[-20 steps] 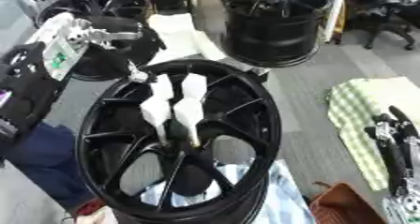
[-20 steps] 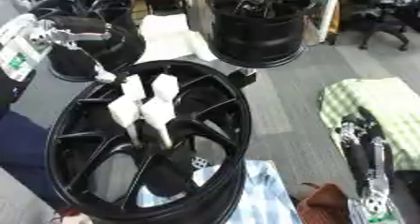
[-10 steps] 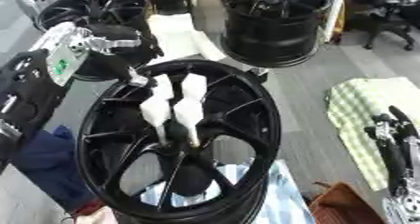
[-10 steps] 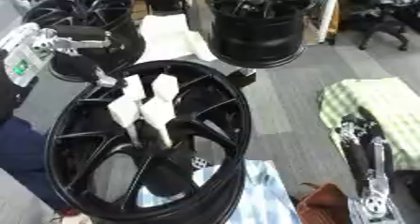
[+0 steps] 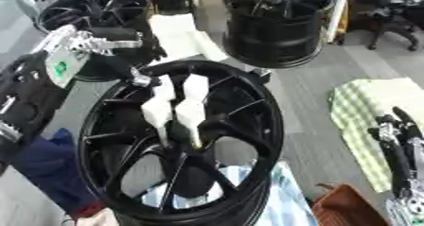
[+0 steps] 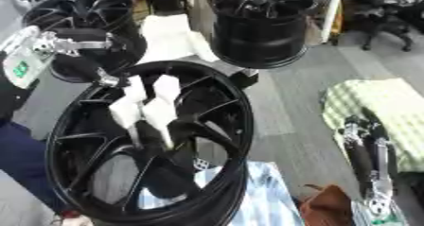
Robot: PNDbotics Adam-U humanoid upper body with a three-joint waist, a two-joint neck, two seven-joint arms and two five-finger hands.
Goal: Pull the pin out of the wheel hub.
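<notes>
Just right of the left robot hand (image 5: 79, 47), white blocks (image 5: 178, 104) fill the wheel hub (image 5: 178, 140); gaps between spokes stay open.

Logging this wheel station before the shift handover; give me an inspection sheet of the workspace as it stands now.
Surface: grey floor; no table seen.
Job's things: black wheel hub stands tilted in the foreground, white pieces on its spokes.
Clutter: green checked cloth, brown basket, blue-and-white cloth under the wheel.
Hands: left hand raised by the upper left rim, fingers straight; right hand idle at the right edge, fingers up.
Cables: nothing seen.
Surroundings: more black wheels behind, a blue sleeve lower left.
</notes>
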